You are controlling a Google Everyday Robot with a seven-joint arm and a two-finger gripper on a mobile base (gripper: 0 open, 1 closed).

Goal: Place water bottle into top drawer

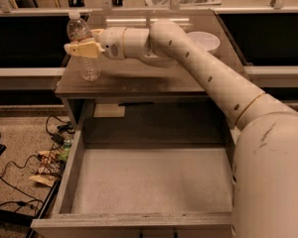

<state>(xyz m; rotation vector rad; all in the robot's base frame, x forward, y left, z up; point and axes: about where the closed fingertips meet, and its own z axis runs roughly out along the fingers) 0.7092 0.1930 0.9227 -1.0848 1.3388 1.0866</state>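
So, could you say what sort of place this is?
Probably a robot lab: loose cables on the floor, a plain cabinet with its top drawer open, and the gripper at the water bottle on top.

No text, brand, no. or sign is reading out anywhere in view. The water bottle (91, 68), standing at the left end of the tabletop (139, 78), is showing nothing legible on its body. The tool (74, 48) is hanging across the bottle's upper half, above the tabletop, w/ its pale casing carrying no readable marks. The top drawer (149, 182) is showing none either.
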